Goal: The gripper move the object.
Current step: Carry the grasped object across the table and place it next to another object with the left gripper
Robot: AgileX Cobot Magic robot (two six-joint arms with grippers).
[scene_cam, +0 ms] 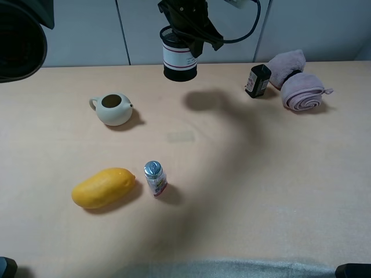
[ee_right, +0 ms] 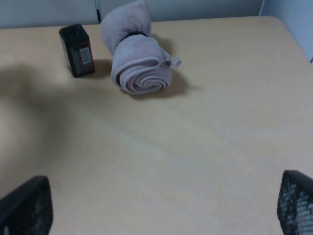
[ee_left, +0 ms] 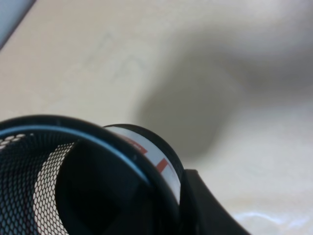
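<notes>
The black wire-mesh pen cup (scene_cam: 179,58), with a white band and a black base, hangs in the air over the far middle of the table. My left gripper (scene_cam: 188,32) is shut on its rim from above. The left wrist view shows the cup's mesh wall and rim (ee_left: 73,166) very close, with one dark finger (ee_left: 205,208) against its outside. The cup's shadow falls on the table below it. My right gripper (ee_right: 159,215) is open and empty, its two dark fingertips (ee_right: 24,208) far apart high over bare table. It does not show in the high view.
A pale teapot (scene_cam: 113,109) stands at the left. A yellow mango (scene_cam: 103,187) and a small silver-topped can (scene_cam: 155,178) lie nearer the front. A small dark bottle (scene_cam: 257,80) (ee_right: 77,50) and a rolled pink towel (scene_cam: 298,87) (ee_right: 139,58) sit at the back right.
</notes>
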